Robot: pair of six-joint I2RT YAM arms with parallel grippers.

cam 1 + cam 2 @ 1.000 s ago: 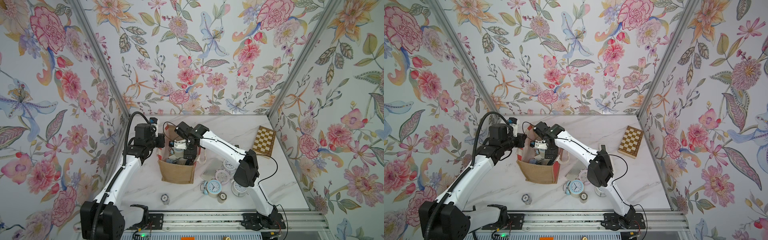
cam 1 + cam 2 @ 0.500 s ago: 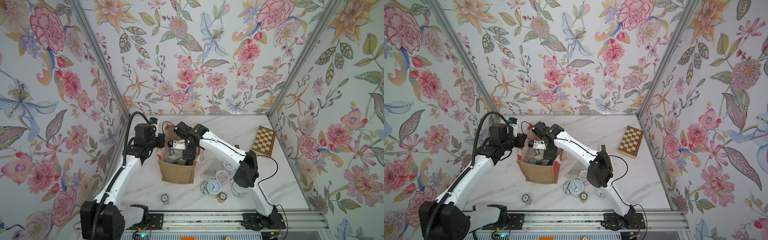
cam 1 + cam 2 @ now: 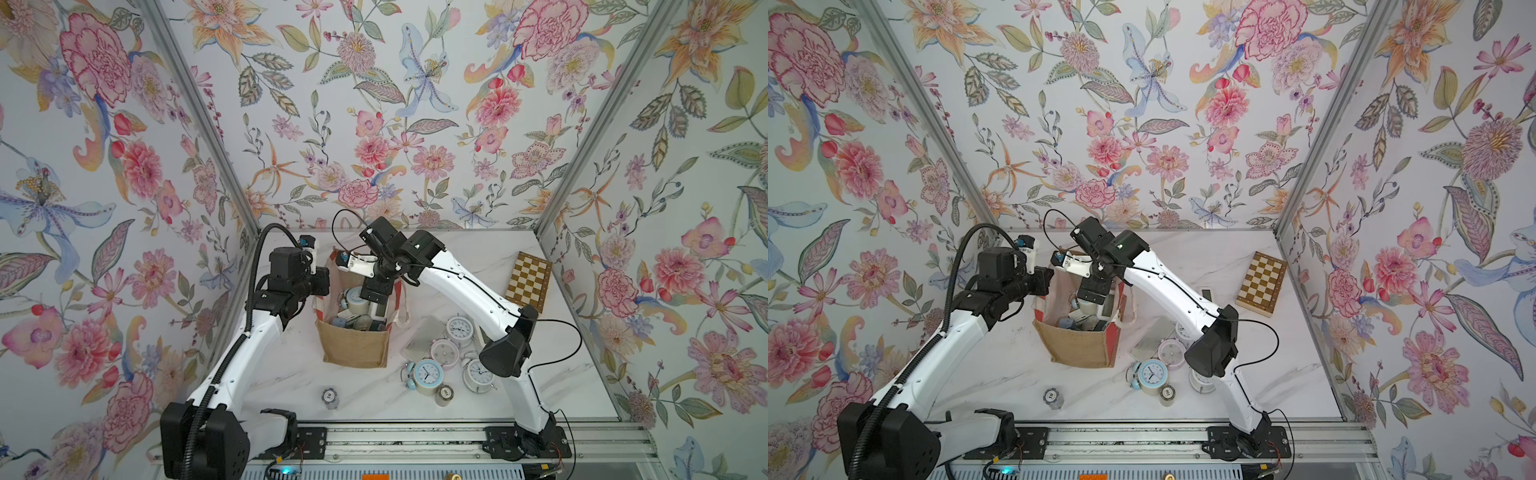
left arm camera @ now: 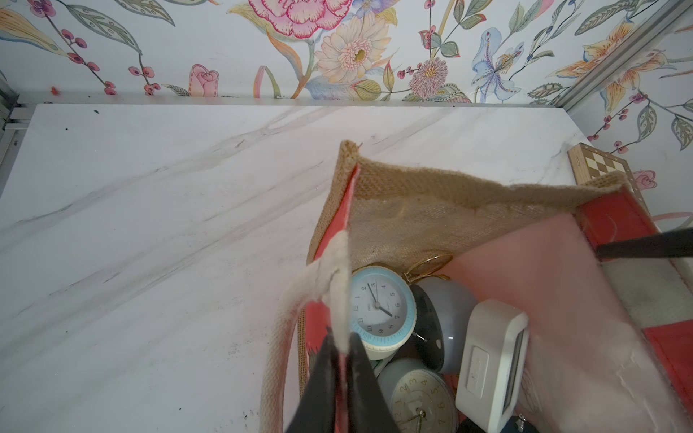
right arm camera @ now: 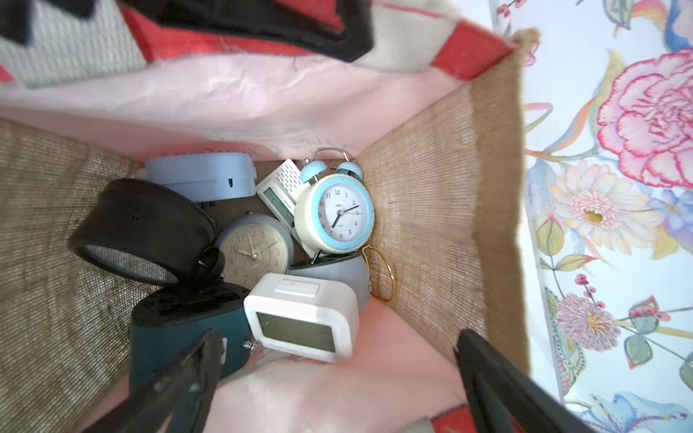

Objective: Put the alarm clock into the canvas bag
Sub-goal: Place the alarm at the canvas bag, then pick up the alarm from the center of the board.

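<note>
The canvas bag (image 3: pixel 356 345) (image 3: pixel 1079 347) stands upright mid-table, its mouth held wide. My left gripper (image 4: pixel 339 346) (image 3: pixel 322 283) is shut on the bag's white handle (image 4: pixel 335 277) at the rim. My right gripper (image 5: pixel 335 339) (image 3: pixel 376 296) hangs open above the bag's mouth with nothing between its fingers. Several alarm clocks lie at the bottom of the bag. A white digital alarm clock (image 5: pixel 303 318) (image 4: pixel 491 360) lies nearest those fingers. Beside it are a blue-rimmed twin-bell clock (image 5: pixel 335 213) (image 4: pixel 380 307) and a grey round one (image 5: pixel 255 249).
Several more clocks sit on the table to the right of the bag, among them a blue one (image 3: pixel 426 374), a pink one (image 3: pixel 444 353) and a white one (image 3: pixel 459 330). A chessboard (image 3: pixel 528 280) lies at the back right. Two small cylinders (image 3: pixel 330 397) (image 3: pixel 444 392) stand near the front edge.
My right wrist has lifted slightly above the bag, jaws still open. The left gripper has kept its hold on the handle and has not moved.
</note>
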